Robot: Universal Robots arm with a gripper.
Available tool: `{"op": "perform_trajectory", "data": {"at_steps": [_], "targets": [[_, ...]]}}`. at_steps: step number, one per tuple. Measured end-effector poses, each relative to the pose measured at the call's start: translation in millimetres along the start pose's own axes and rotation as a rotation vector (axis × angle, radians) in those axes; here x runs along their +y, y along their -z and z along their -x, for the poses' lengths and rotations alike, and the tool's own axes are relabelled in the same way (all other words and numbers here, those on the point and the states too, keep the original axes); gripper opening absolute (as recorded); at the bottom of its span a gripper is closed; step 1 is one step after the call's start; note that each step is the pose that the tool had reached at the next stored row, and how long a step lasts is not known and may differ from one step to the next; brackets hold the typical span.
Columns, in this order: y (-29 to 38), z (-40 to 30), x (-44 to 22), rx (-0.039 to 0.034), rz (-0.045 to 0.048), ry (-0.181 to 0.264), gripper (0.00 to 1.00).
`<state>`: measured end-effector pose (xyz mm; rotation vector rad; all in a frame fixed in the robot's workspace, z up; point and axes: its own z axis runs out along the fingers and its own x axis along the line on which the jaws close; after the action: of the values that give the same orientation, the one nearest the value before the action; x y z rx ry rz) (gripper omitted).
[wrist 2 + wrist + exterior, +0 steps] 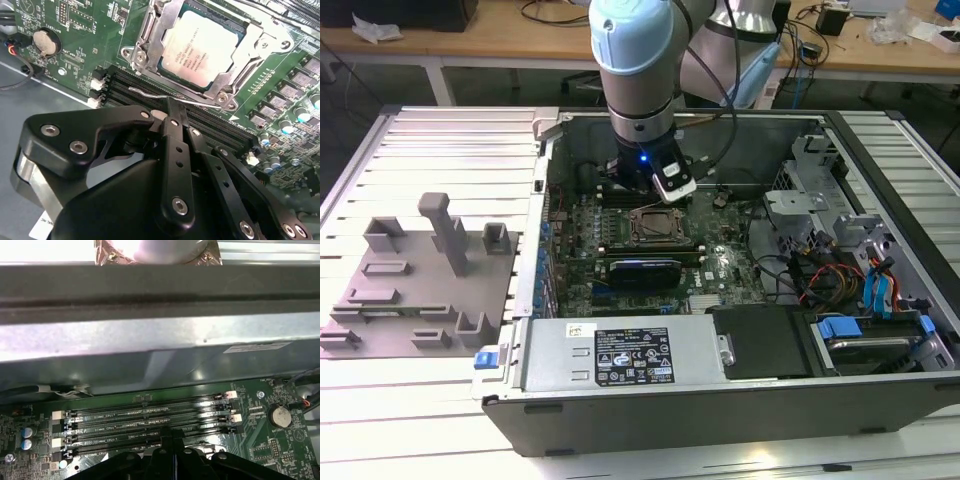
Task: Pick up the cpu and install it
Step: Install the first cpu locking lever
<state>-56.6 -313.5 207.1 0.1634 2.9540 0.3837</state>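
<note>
CPU point(199, 49) already seated in socket frame point(150, 35); gripper point(172, 112), jaws closed together and empty, at the latch lever point(150, 94), so latching step judged in hand.

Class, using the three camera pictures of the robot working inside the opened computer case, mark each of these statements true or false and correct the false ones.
1. The cpu lies in the socket frame on the motherboard. True.
2. The gripper holds the cpu. False: its closed fingertips rest at the thin wire latch lever beside the socket.
3. A grey tray lies outside the case, at the exterior view's left. True.
4. The memory slots are filled with cards. False: they are empty.
5. A round coin battery sits on the board. True.
</note>
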Motion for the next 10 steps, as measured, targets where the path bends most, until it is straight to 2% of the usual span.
{"op": "perform_trajectory", "data": {"at_steps": [10], "targets": [[-5.4, -0.7, -1.4, 0.0016, -0.0017, 0.008, 0.11]]}}
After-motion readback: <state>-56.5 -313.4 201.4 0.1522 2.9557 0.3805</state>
